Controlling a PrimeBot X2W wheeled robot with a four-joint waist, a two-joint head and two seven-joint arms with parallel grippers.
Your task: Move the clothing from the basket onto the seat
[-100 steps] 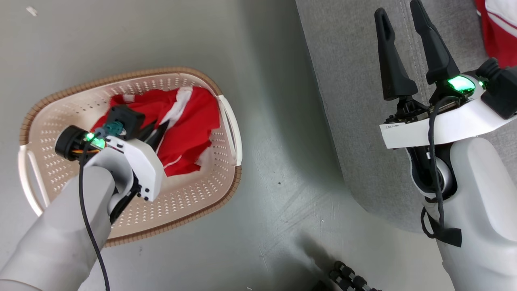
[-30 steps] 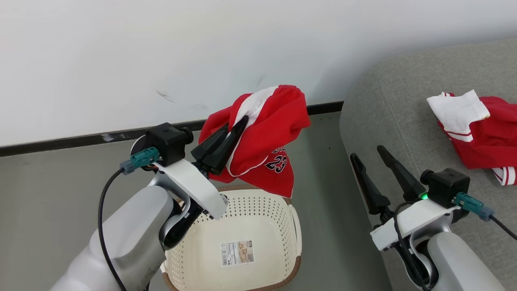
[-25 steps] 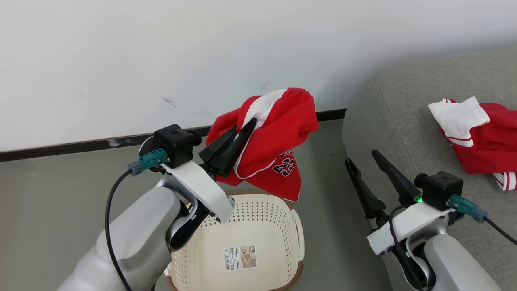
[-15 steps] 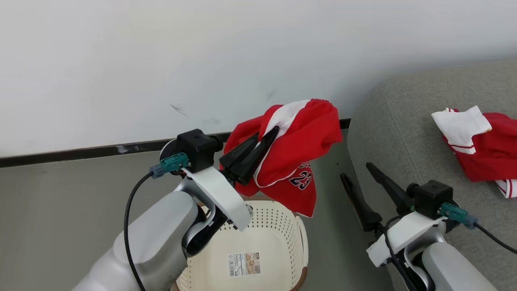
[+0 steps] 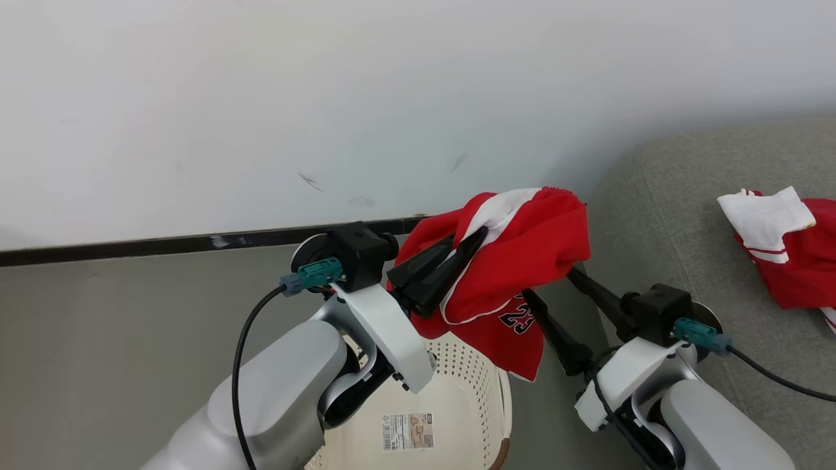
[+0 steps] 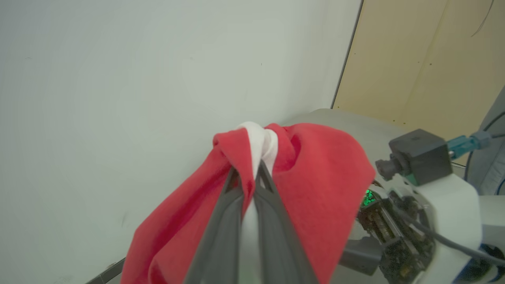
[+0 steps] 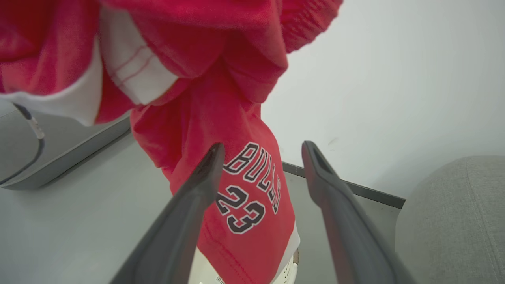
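Observation:
My left gripper (image 5: 482,234) is shut on a bunch of red and white clothing (image 5: 522,261), which hangs in the air above the cream basket (image 5: 486,398). The left wrist view shows the fingers (image 6: 229,205) pinching a white and red fold (image 6: 260,142). My right gripper (image 5: 547,282) stands open just right of the garment, its fingertips hidden behind the cloth. In the right wrist view its jaws (image 7: 263,148) stand wide apart with the "BULLS 23" leg (image 7: 236,130) hanging just beyond them. The grey seat (image 5: 659,215) is at the right and bears another red and white garment (image 5: 784,254).
A white wall (image 5: 326,98) with a black baseboard (image 5: 163,245) runs behind the grey floor (image 5: 98,339). The basket's bottom shows a label sticker (image 5: 408,431). A tan wooden panel (image 6: 426,59) shows beyond the seat in the left wrist view.
The head camera has turned. My left gripper has lifted the clothing up out of the basket, and it now overlaps the right gripper's fingertips. Both grippers kept their states.

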